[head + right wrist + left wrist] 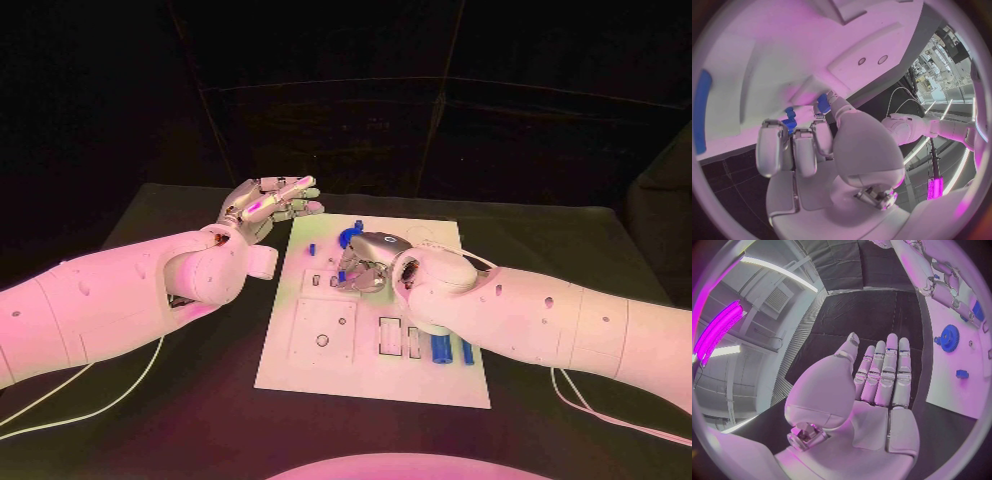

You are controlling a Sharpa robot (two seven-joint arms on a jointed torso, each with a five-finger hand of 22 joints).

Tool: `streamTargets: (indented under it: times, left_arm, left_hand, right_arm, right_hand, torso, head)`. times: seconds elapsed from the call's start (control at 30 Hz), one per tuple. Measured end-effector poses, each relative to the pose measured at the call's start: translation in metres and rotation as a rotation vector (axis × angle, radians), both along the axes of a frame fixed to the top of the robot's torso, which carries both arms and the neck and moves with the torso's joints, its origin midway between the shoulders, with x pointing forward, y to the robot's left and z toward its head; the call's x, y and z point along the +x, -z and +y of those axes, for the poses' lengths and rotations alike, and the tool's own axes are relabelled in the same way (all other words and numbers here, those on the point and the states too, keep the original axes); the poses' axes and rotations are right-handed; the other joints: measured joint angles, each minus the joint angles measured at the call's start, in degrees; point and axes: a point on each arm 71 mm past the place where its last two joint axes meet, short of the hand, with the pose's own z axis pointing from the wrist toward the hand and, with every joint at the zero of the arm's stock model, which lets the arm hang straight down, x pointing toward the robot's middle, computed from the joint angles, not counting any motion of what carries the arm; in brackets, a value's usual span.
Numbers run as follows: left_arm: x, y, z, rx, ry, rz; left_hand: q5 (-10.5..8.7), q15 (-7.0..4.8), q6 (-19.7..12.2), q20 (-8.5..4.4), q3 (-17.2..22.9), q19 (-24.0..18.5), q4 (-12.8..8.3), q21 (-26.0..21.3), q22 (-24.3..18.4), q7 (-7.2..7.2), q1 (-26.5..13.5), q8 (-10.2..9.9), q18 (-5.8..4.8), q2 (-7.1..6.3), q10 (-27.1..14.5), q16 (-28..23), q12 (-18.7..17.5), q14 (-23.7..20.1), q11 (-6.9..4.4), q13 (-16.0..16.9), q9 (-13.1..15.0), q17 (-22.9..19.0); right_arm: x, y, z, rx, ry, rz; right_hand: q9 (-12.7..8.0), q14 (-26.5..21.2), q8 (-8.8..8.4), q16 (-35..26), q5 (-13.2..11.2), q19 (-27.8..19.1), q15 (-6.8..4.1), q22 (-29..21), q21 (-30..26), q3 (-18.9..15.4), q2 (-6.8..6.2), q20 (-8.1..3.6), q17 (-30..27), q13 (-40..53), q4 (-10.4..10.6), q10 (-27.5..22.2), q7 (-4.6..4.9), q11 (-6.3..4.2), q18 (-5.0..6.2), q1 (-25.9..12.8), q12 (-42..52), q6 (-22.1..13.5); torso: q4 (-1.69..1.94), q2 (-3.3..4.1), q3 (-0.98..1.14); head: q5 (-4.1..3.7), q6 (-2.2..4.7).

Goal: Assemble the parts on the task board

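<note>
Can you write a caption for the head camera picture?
Right hand works at blue parts on the task board; left hand hovers open beside it.

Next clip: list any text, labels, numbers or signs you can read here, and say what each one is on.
None readable.
Task board: only cut-outs and outlines show, no lettering.
Blue parts and blue gear: no markings visible.
Left hand and right hand: no labels or brand visible.
</note>
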Motion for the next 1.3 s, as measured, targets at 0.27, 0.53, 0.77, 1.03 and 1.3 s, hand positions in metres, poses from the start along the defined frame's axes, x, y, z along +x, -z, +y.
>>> streamTargets:
  times: [0.27, 0.53, 0.77, 1.03, 1.3]
  left_arm:
    - [0.0002, 0.0001, 0.0001, 0.0, 0.0, 0.001]
    - [0.0006, 0.0004, 0.0007, 0.001, -0.001, 0.002]
    - [0.0008, 0.0006, 0.0006, 0.001, -0.001, 0.003]
    - [0.0009, 0.0007, 0.0008, 0.001, 0.0, 0.004]
    - [0.001, 0.0008, 0.001, 0.001, 0.001, 0.005]
  left_hand:
    - [0.0, 0.0, 0.0, 0.0, 0.0, 0.0, 0.0, 0.0, 0.0, 0.0, 0.0, 0.0, 0.0, 0.0, 0.0, 0.0, 0.0, 0.0, 0.0, 0.0, 0.0, 0.0]
    - [0.0, 0.0, 0.0, 0.0, 0.0, 0.0, 0.0, 0.0, 0.0, 0.0, 0.0, 0.0, 0.0, 0.0, 0.0, 0.0, 0.0, 0.0, 0.0, 0.0, 0.0, 0.0]
    - [0.0, 0.0, 0.2, 0.0, 0.2, 0.0, -0.2, -0.3, -0.1, 0.22, 0.0, 0.0, 0.0, 0.0, 0.0, -0.2, 0.0, 0.0, 0.0, 0.0, 0.0, 0.0]
    - [0.0, 0.0, 0.2, 0.0, 0.2, 0.0, -0.2, -0.2, -0.1, 0.22, 0.0, 0.0, 0.0, 0.0, 0.0, -0.2, 0.0, 0.0, 0.0, 0.0, 0.0, 0.0]
    - [0.0, -0.21, 0.4, -0.14, 0.1, 0.3, -0.2, -0.2, 0.0, -0.01, -0.2, 0.0, 0.0, 0.21, 0.1, -0.2, 0.0, 0.7, 0.04, 0.0, 0.0, 0.2]
  right_arm:
    - [-0.0002, -0.0001, -0.0004, -0.007, 0.002, -0.006]
    - [-0.0001, -0.0003, -0.0005, -0.012, 0.005, -0.012]
    - [-0.0006, 0.0, -0.0002, -0.013, 0.007, -0.017]
    - [-0.0009, 0.0008, -0.0006, -0.011, 0.014, -0.02]
    - [-0.0037, 0.0032, -0.0013, 0.013, 0.023, -0.029]
  right_hand:
    - [0.0, 0.0, -0.87, 0.0, 0.0, -0.2, 0.0, -0.1, 0.0, 0.0, -1.06, 0.21, 0.0, 0.0, 0.0, -0.6, 0.42, 0.21, 0.0, -0.4, -1.1, -0.8]
    - [-0.1, 0.0, -1.08, 0.0, 0.0, -0.2, 0.0, -0.1, -0.1, 0.0, -1.43, 0.21, 0.0, -0.2, 0.0, -1.0, 0.51, 0.28, -0.01, -0.8, -1.7, -1.1]
    - [0.0, 0.0, -1.7, -0.2, 0.5, -0.4, 0.42, -0.3, -0.3, -0.8, -2.93, 0.42, 0.0, -1.5, 0.8, -1.8, 0.8, 0.62, 0.0, -2.3, -3.4, -2.1]
    - [-0.1, 0.0, -2.19, -0.2, 0.7, -0.6, 0.42, -0.4, -0.3, -2.6, -4.06, 0.63, 0.0, -2.4, 1.7, -2.3, 1.04, 0.64, -0.01, -3.4, -4.2, -3.8]
    - [-0.1, -0.2, -2.18, -0.2, 1.6, -0.4, 1.03, -0.3, -0.5, -5.2, -4.7, 1.25, 0.0, -2.5, 3.4, -2.8, 1.77, 1.13, -0.01, -3.6, -4.2, -7.1]
  torso:
    - [0.0, 0.02, 0.01]
    - [0.0, 0.03, 0.02]
    - [-0.04, 0.03, 0.01]
    - [-0.04, 0.03, -0.02]
    - [-0.03, 0.02, -0.01]
  head:
    - [-0.02, -0.13]
    - [-0.09, -0.34]
    - [-0.02, -0.42]
    - [-0.21, -0.49]
    - [-0.28, -0.51]
